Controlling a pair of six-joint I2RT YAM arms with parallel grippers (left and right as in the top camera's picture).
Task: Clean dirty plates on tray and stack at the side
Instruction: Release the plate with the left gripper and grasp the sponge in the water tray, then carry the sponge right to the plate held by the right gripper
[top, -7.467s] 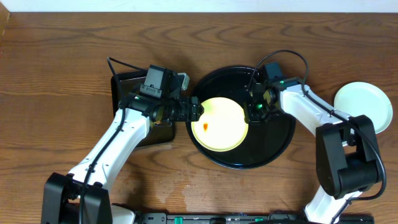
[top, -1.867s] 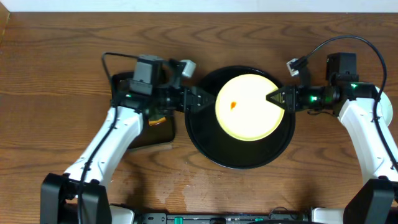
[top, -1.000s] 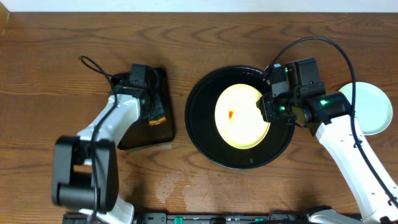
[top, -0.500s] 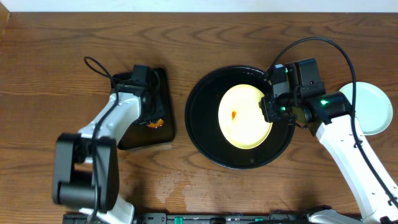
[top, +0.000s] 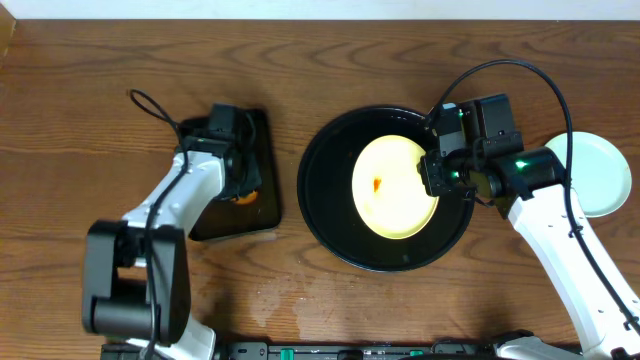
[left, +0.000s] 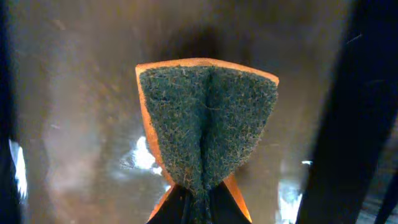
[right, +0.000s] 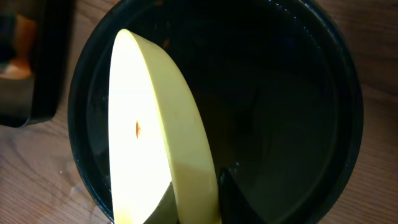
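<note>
**A:** So, where does the pale yellow plate (top: 395, 187) sit?

**B:** Inside the round black tray (top: 330, 235), right of its middle. It is tilted, with its right side lifted off the tray floor. A small orange smear (top: 377, 183) shows near the centre of its face.

**A:** What lifts it?

**B:** The right gripper (top: 437, 175). Its fingers are clamped on the plate's right rim, and the wrist view shows one on each side of the edge.

**A:** Any other plates?

**B:** One mint-white plate (top: 600, 170) lies flat on the table (top: 100, 90), to the right of the tray and well apart from the yellow one. The right arm and its cable partly cover it.

**A:** And the other arm?

**B:** The left gripper (left: 198, 200) is over the rectangular black tray (top: 262, 130), left of the round one. It pinches a sponge (left: 207, 134) so that it folds down the middle, green scouring side up and orange underneath. The tray surface below looks wet and glossy. I cannot tell whether the sponge touches it.
</note>
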